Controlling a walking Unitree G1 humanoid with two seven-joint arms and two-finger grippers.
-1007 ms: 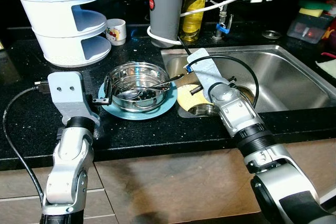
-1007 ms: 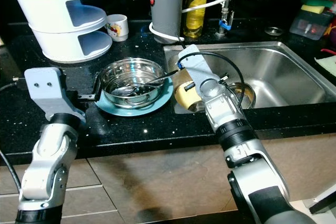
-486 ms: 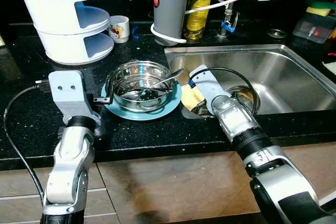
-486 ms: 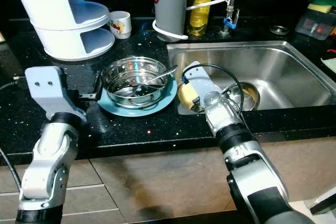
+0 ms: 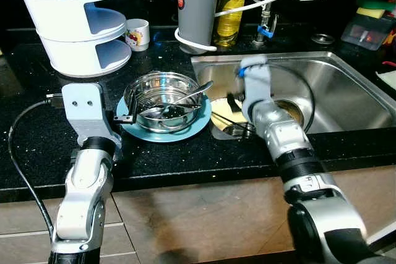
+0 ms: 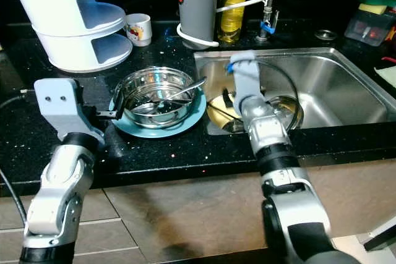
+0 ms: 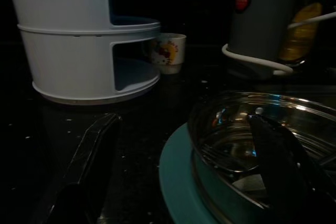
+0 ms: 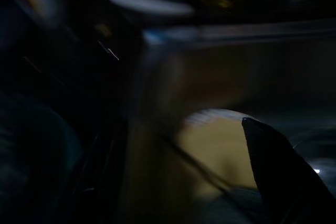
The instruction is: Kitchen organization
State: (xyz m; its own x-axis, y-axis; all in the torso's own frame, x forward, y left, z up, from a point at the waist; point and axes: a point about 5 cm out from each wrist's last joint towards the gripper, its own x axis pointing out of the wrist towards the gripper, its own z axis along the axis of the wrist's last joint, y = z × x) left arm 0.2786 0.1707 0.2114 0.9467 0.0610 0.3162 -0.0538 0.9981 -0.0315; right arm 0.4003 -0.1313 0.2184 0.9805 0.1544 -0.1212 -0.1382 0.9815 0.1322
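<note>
Spoon [image 5: 185, 97] in steel bowl [image 5: 162, 101] | handle up-right, toward sink [image 5: 346, 85]

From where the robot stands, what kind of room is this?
A home kitchen, most likely: a stainless steel sink set into a black speckled counter, a steel bowl with cutlery on a teal plate, and a bottle of oil behind.

Upper left I see a white tiered rack [image 5: 71, 20]; beside it a small printed mug [image 5: 137, 34], upper centre a grey canister [image 5: 195, 5].
</note>
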